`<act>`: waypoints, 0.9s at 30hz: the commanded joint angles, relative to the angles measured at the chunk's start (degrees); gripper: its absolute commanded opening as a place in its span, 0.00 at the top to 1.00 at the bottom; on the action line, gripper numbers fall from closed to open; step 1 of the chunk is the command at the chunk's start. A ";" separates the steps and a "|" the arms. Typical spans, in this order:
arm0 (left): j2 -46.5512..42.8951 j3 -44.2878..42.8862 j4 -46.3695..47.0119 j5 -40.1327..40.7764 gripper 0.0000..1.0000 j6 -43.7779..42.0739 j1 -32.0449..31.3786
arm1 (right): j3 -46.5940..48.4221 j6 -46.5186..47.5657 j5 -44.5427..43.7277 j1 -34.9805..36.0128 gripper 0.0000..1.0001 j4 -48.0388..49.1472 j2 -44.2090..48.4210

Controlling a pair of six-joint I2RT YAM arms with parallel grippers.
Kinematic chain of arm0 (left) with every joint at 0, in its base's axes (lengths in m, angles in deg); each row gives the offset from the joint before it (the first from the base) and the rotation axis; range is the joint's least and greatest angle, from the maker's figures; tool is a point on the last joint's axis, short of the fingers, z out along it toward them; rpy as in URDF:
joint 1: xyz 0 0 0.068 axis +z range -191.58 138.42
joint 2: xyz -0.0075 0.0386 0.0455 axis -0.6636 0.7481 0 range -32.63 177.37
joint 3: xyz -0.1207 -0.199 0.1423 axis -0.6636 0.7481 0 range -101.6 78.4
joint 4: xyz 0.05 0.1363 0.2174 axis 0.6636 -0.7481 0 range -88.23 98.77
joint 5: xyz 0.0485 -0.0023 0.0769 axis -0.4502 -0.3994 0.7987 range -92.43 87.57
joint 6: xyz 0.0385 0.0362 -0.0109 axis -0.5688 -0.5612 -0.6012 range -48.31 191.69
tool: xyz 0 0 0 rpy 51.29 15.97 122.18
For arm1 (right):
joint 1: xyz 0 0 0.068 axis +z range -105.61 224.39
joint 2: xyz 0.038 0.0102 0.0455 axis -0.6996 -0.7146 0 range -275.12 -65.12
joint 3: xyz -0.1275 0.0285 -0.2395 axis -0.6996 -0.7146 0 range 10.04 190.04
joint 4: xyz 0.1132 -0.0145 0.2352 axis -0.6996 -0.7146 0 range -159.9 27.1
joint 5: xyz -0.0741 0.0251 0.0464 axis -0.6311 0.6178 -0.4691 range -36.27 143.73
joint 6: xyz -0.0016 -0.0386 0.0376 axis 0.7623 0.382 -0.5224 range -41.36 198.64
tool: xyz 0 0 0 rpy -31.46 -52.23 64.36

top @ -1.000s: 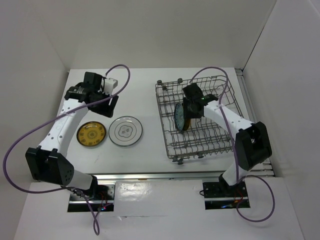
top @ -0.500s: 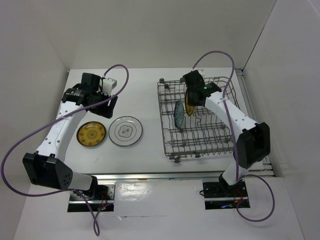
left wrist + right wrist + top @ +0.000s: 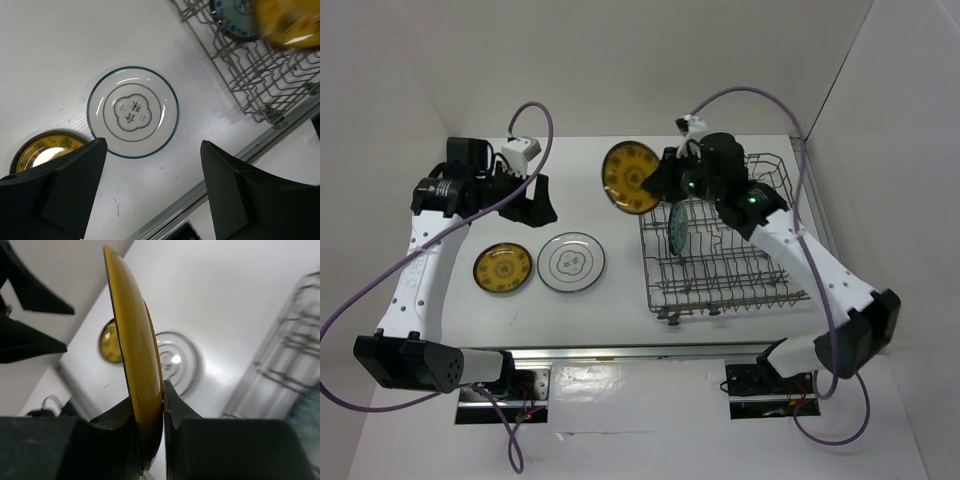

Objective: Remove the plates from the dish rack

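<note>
My right gripper (image 3: 663, 184) is shut on the rim of a yellow-brown plate (image 3: 631, 178), held on edge in the air just left of the dish rack (image 3: 725, 272). The right wrist view shows that plate (image 3: 134, 350) pinched between both fingers (image 3: 172, 402). A teal-blue plate (image 3: 677, 230) stands upright in the rack's left part. Two plates lie flat on the table: a yellow-brown one (image 3: 502, 269) and a white one with a blue rim (image 3: 571, 262). My left gripper (image 3: 534, 203) hangs open and empty above them, and its wrist view shows the white plate (image 3: 133, 112) below.
The grey wire rack (image 3: 250, 75) fills the table's right half, close to the right wall. A metal rail (image 3: 640, 350) runs along the table's near edge. White walls close in the back and both sides.
My right gripper has lifted the yellow-brown plate out of the rack and carried it left, beyond the rack's left edge. The left arm has risen and its jaws have widened.
</note>
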 commanded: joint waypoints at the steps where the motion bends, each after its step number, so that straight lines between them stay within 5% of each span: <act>1: -0.41 -1.58 1.11 -11.94 0.11 0.79 1.72 | -3.93 -7.73 25.40 1.10 1.00 17.15 -9.01; 5: -0.40 2.09 2.42 -11.33 0.11 1.32 2.25 | -3.93 -11.25 32.46 4.87 1.00 24.91 -13.86; 17: 0.12 7.73 2.69 -8.68 0.17 -0.61 2.78 | -1.82 -11.87 35.53 9.20 1.00 28.43 -20.38; 18: 0.12 7.73 1.99 -9.73 0.20 -0.61 2.78 | -1.82 -11.87 35.54 9.20 1.00 28.96 -21.16; 20: 0.73 7.73 0.59 -12.55 0.46 -2.01 2.78 | -2.35 -12.40 36.07 9.20 1.00 29.49 -21.78; 21: 1.26 7.73 -0.20 -13.43 0.62 -2.54 2.78 | -2.35 -12.40 35.55 9.72 1.00 28.79 -21.79; 22: 1.27 6.17 -1.17 -14.65 0.89 -3.42 2.78 | -1.82 -12.40 35.54 9.72 1.00 28.79 -22.31; 23: 1.87 5.45 -2.74 -14.67 1.00 -3.42 2.78 | -1.82 -12.40 34.94 9.72 1.00 28.18 -22.31; 27: 2.41 4.13 -5.04 -15.19 1.00 -4.04 4.54 | -1.30 -11.35 33.18 9.72 0.98 25.99 -22.31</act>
